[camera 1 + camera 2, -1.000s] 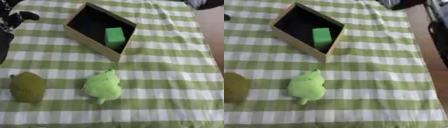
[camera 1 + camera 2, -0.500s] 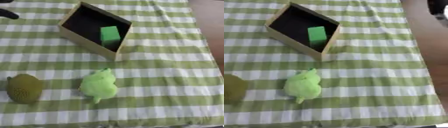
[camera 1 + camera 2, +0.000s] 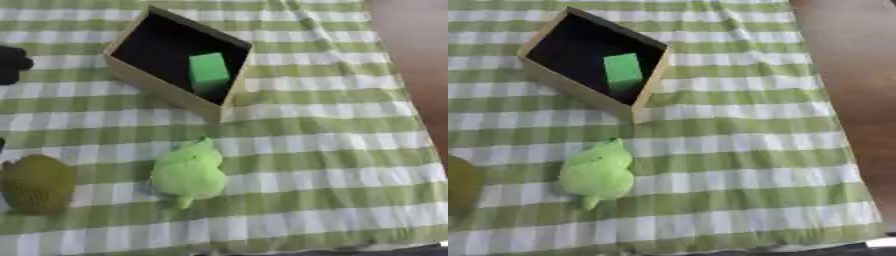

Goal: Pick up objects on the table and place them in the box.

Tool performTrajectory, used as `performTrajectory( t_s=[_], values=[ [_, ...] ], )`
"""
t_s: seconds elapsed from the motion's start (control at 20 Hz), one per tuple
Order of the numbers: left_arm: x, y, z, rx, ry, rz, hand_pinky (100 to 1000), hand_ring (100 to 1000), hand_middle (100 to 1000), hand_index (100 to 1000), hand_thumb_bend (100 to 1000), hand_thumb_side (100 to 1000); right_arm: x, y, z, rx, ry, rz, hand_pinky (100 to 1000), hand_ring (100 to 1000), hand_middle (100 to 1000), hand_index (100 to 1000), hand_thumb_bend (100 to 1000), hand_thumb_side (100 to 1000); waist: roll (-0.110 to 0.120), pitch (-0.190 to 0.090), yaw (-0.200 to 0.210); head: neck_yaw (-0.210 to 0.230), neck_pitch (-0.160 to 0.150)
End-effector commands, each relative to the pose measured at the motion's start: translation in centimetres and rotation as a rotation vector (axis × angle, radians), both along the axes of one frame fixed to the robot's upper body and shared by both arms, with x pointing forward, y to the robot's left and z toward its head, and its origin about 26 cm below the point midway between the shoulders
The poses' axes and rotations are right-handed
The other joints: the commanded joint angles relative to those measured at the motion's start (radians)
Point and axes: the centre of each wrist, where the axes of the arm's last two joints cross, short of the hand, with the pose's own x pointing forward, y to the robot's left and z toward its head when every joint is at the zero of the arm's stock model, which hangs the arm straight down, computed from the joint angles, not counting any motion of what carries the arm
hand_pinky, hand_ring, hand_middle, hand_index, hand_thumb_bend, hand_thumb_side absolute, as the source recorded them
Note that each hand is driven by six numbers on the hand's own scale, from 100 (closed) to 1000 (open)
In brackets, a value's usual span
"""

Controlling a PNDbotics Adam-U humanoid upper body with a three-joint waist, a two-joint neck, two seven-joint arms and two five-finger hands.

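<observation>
The left hand [image 3: 12, 64], a dark shape at the left edge whose fingers I cannot make out, is the only hand showing, with the brown toy [image 3: 37, 183] below it at lower left, the green toy [image 3: 187, 172] further right pointing toward the box [image 3: 166, 92].

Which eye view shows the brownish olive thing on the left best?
The left eye view: the brownish olive object shows nearly whole, lying on the checked cloth left of the green plush toy. The right eye view shows only a sliver at its left edge.
</observation>
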Motion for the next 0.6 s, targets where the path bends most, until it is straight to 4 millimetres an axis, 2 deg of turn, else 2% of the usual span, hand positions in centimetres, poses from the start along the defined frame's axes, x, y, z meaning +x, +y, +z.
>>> performTrajectory(
  t_s=[0.05,0.35,0.4,0.55,0.6],
  values=[
    [-0.4,0.3,1.1,0.145,-0.025,0.016,912,1000,922,942,100,244,-0.7,-0.4,0.8,-0.008,-0.023,-0.024,1000,1000,562,927,100,430,0.020,-0.038,-0.003,-0.005,-0.006],
    [-0.7,0.9,1.8,0.336,-0.081,0.102,944,1000,927,957,100,251,-0.8,-0.8,0.3,-0.015,0.004,-0.059,1000,1000,554,925,100,454,0.036,-0.040,0.004,-0.013,-0.005],
    [-0.7,1.0,1.7,0.364,-0.087,0.125,954,1000,934,965,137,264,-0.8,-0.8,0.3,-0.016,0.006,-0.062,1000,1000,553,924,100,458,0.038,-0.040,0.004,-0.013,-0.005],
    [-0.9,1.2,1.0,0.475,-0.101,0.194,971,1000,937,974,280,420,-0.9,-0.9,0.1,-0.018,0.013,-0.071,1000,1000,551,924,100,470,0.041,-0.039,0.002,-0.010,-0.004],
    [-0.9,1.2,0.8,0.511,-0.104,0.213,974,1000,939,976,290,462,-0.9,-0.9,0.1,-0.020,0.017,-0.074,1000,1000,550,924,100,470,0.041,-0.040,0.001,-0.009,-0.004]
  ],
)
